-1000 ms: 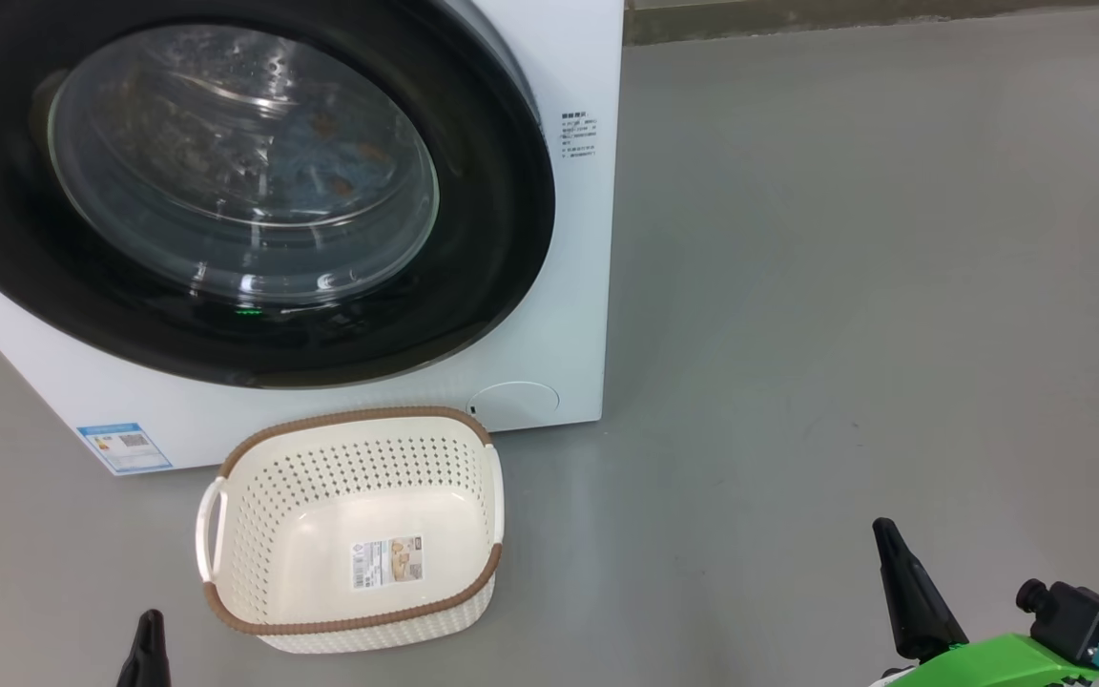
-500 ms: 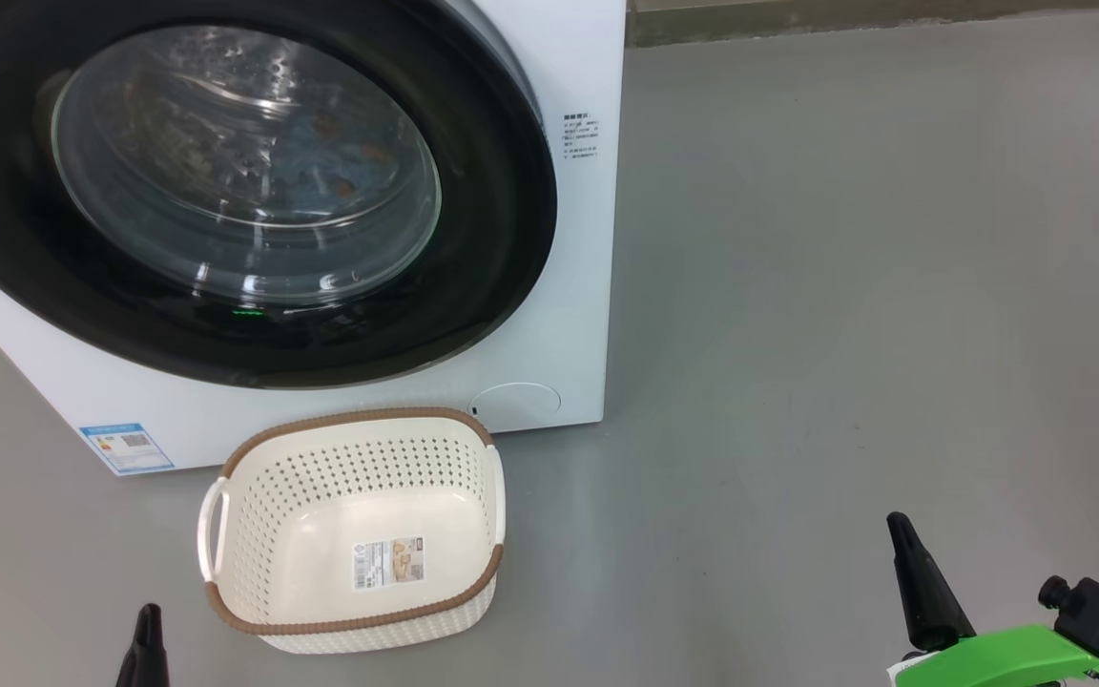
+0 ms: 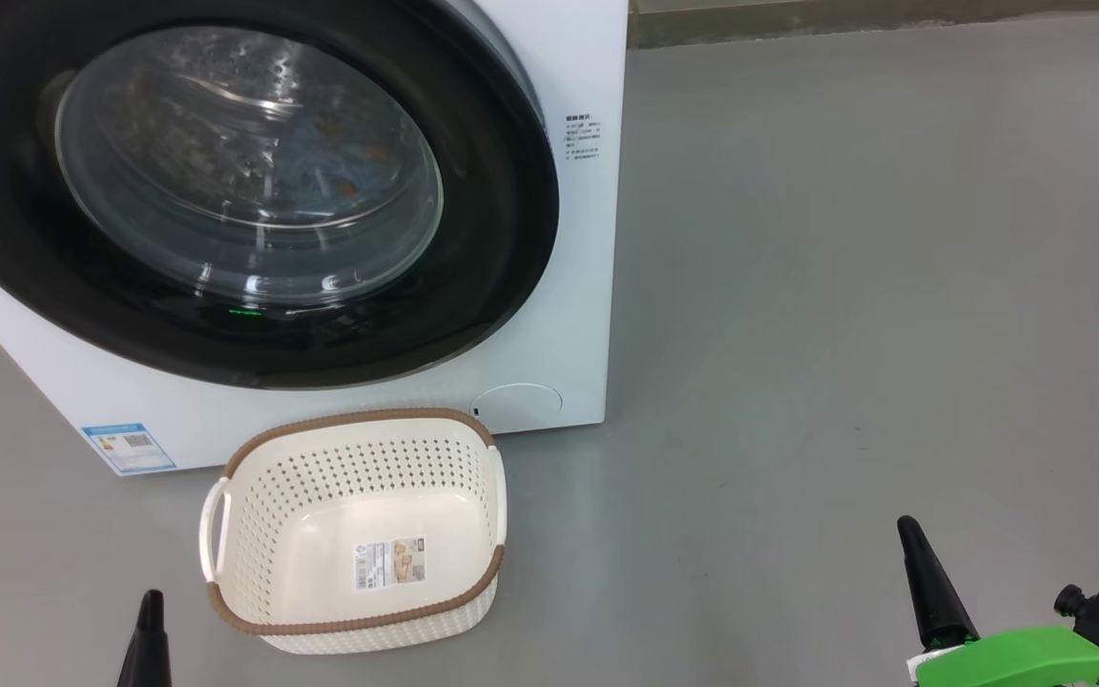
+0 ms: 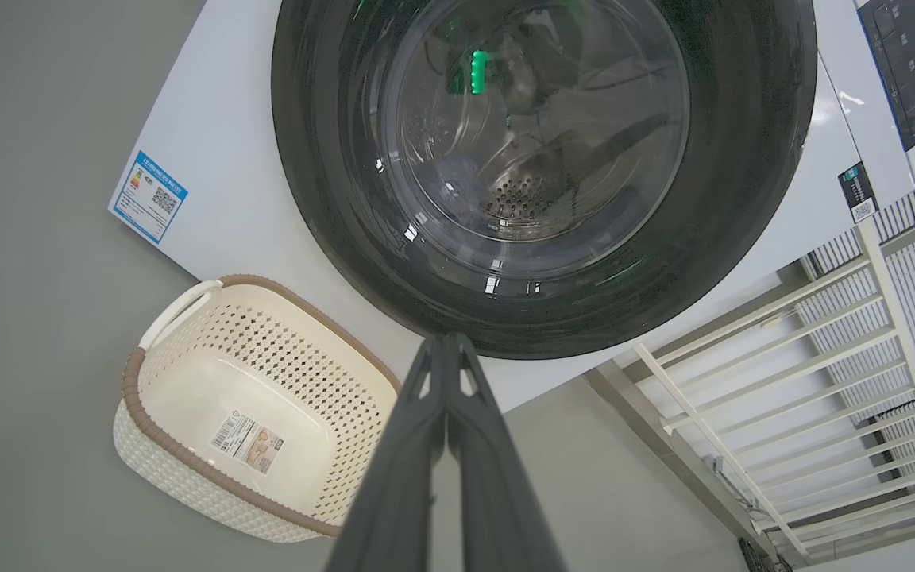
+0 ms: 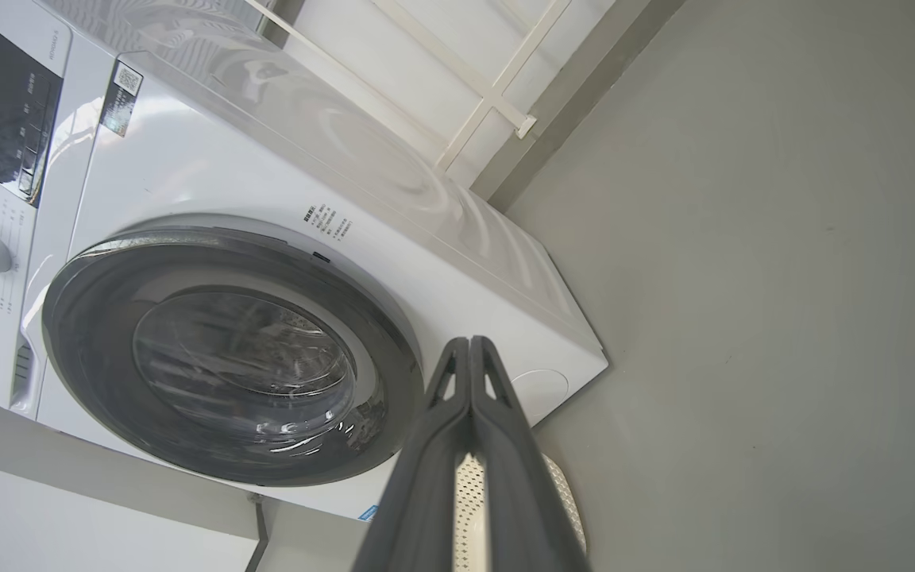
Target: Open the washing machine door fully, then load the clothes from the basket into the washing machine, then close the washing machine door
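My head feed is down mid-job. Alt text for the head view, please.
The washing machine door is shut on the white washing machine, with blue clothes faintly visible behind its glass. The cream basket sits empty on the grey floor just in front. The left tool and right tool, both closed and empty, show at the bottom corners.

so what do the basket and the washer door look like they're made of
The basket looks like moulded cream plastic, matte, punched with holes, its brown rim woven-look. The washing machine door seems a glossy black ring, plastic or glass, around a clear glass bowl that throws sharp highlights.
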